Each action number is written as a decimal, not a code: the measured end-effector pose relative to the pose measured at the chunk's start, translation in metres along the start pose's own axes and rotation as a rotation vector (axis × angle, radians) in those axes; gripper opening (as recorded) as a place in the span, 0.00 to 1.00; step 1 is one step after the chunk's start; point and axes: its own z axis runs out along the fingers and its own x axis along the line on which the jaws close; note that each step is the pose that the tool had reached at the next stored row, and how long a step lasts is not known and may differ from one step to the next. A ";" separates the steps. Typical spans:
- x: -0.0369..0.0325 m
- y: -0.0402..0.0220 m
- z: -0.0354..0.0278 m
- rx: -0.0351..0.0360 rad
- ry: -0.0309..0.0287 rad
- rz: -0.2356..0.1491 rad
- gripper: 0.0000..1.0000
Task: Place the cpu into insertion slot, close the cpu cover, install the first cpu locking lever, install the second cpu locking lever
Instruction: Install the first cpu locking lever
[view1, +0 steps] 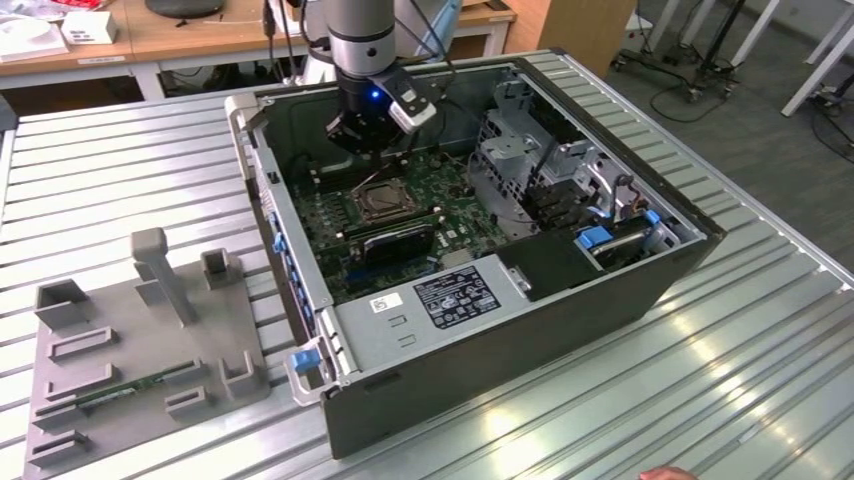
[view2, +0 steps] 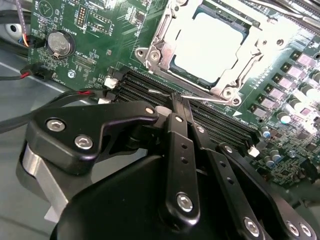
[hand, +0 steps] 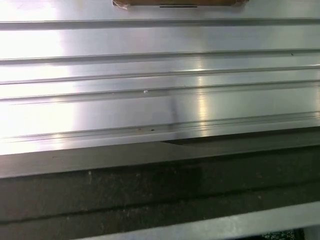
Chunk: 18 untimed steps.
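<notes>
An open computer case (view1: 400, 330) lies on the table with the green board (view2: 95, 25) facing up. The cpu (view2: 210, 40), its silver top bright, sits in the insertion slot (view1: 378, 198). The cpu cover (view2: 156, 37) lies flat around it as a silver frame. A thin wire locking lever (view2: 215, 99) runs along the socket's far edge, above the black memory slots (view2: 225, 120). My gripper (view2: 179, 100) hovers inside the case just behind the socket (view1: 367, 135). Its black fingers (view2: 176, 145) are shut, with the tips right at the lever wire.
The case's drive cage (view1: 534, 160) and power supply (view1: 441, 300) flank the board. A grey fixture (view1: 134, 350) with holders stands on the ribbed metal table (hand: 150, 100) at the exterior view's left. A fingertip (view1: 667, 472) shows at the bottom edge. A coin cell (view2: 60, 42) sits on the board.
</notes>
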 end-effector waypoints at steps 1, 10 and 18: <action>-0.0001 -0.0001 0.0008 0.0001 0.0000 0.000 0.11; -0.0043 -0.0002 0.0104 0.0011 -0.0001 -0.001 0.11; -0.0059 -0.0005 0.0171 0.0014 -0.0001 -0.001 0.11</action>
